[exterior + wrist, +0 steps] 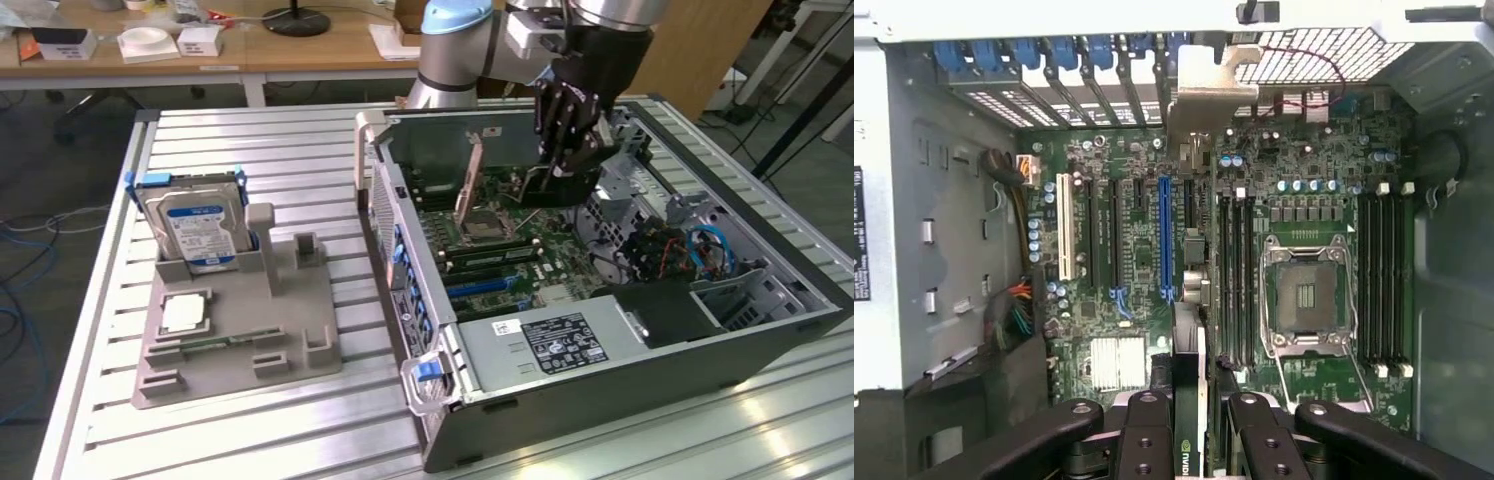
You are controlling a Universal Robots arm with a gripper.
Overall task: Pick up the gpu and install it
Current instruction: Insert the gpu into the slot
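My gripper (1199, 428) is half closed, jaws clamped on the gpu (1192, 300), which hangs edge-down inside the computer case (667, 385), just above the board's slots. Alignment looks to me like the risk. The gpu sits just beside the blue slot (1164, 235), so pressing off-line could jam its edge, or its bracket (1204, 90) could catch the case wall. The case lies on a slatted metal bench (267, 440). A grey holder (240, 350) with a hard drive (198, 225) sits near the bench's edge on the exterior view's left. Wooden desks (320, 55) stand behind.
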